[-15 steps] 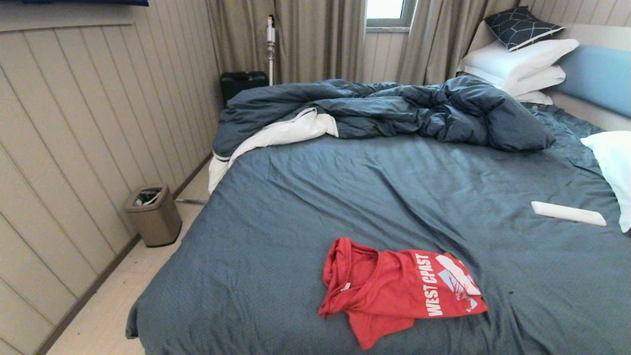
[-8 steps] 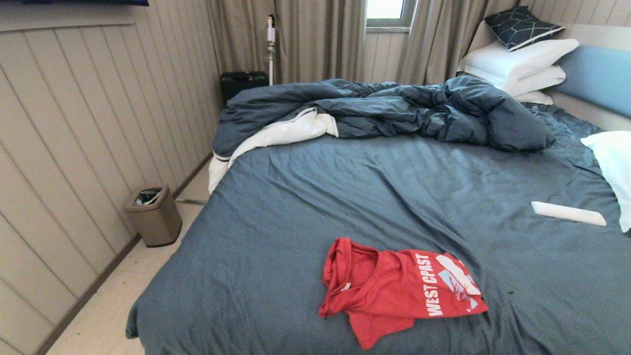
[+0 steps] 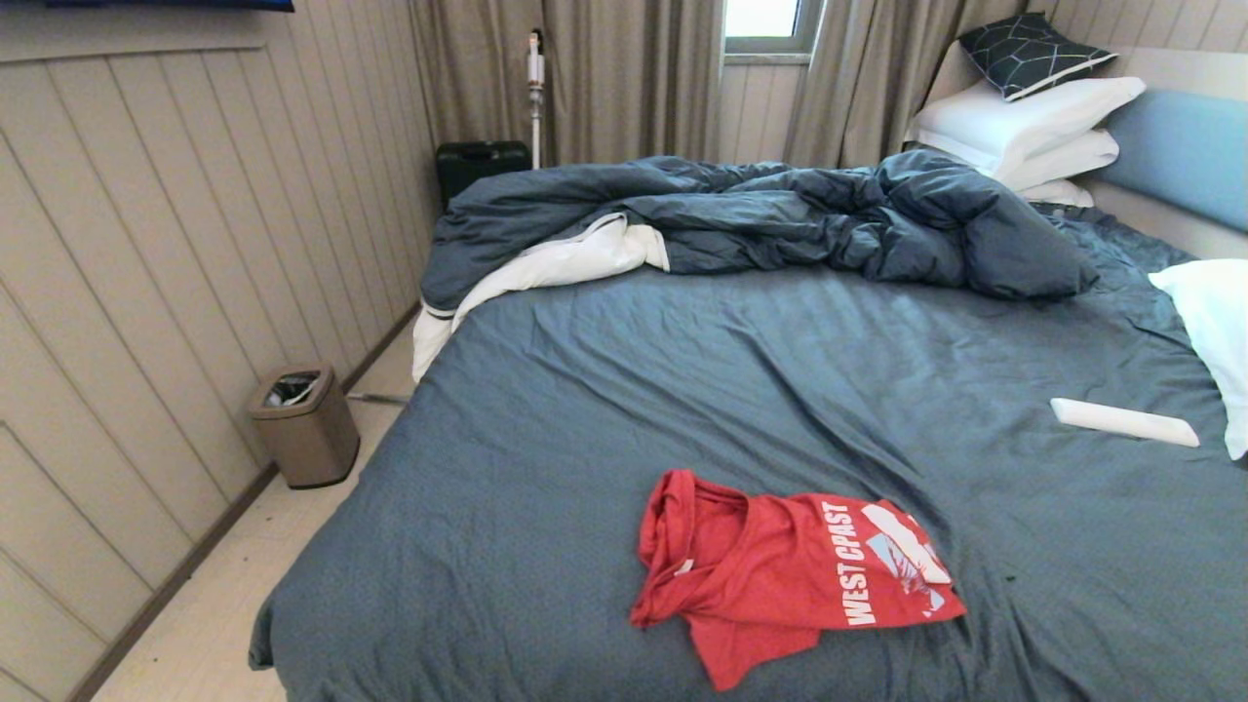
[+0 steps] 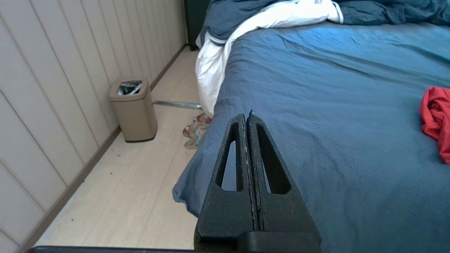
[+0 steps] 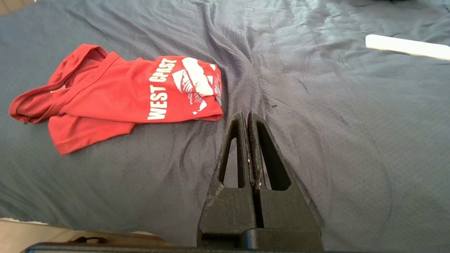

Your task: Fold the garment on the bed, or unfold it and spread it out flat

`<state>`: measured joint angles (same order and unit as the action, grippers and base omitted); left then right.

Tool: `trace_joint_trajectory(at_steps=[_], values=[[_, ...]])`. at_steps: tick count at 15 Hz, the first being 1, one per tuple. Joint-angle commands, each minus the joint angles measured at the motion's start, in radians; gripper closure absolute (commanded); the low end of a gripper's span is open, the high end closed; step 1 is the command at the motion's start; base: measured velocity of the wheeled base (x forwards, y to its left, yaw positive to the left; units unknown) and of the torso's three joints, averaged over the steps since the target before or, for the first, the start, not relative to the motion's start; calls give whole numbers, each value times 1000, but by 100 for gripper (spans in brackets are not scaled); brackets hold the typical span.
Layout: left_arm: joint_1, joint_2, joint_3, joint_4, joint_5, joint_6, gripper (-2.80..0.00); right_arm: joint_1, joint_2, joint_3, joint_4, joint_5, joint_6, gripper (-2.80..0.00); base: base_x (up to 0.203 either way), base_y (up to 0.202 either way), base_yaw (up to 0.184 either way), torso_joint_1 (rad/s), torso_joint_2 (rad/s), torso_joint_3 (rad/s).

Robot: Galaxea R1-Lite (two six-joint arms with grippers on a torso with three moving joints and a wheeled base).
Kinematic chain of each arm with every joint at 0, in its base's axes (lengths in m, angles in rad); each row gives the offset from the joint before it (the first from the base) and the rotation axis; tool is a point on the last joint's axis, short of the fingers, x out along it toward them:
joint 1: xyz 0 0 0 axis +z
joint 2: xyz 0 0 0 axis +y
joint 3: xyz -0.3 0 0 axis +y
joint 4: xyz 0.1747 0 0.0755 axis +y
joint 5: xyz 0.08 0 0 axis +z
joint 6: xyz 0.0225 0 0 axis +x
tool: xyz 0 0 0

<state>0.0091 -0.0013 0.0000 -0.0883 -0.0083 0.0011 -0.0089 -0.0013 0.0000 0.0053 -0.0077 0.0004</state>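
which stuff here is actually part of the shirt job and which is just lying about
Part of the job:
- red T-shirt, loosely folded on the near part of the bed
- bed, its blue-grey sheet
- left hand, shut, off the shirt
- right hand, shut, beside the shirt

Lying about:
- dark blue duvet
- white pillows
- white flat bar on the sheet
- waste bin
- black case

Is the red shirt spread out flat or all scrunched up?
Scrunched up. The red shirt lies bunched and partly folded over itself on the bed, one sleeve poking out.
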Motion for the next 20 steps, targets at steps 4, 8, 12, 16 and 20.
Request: trace_joint_trajectory(at_steps=[4, 8, 12, 16, 20], values=[[0, 1, 0, -1, -1, -1, 0, 1, 110, -42, 30, 10, -7, 0, 0, 0, 0, 0, 0, 0], [0, 1, 0, 4, -2, 0, 0, 14, 466, -313, 64, 35, 20, 0, 0, 0, 0, 0, 0, 0], [0, 1, 0, 4, -2, 0, 0, 41, 1005, -691, 90, 56, 80, 0, 0, 0, 0, 0, 0, 0], [0, 1, 0, 5, -2, 0, 0, 155, 1360, -1148, 347, 55, 169, 0, 0, 0, 0, 0, 0, 0], [0, 1, 0, 5, -2, 0, 0, 336, 1606, -1393, 674, -14, 216, 0, 0, 0, 0, 0, 0, 0]])
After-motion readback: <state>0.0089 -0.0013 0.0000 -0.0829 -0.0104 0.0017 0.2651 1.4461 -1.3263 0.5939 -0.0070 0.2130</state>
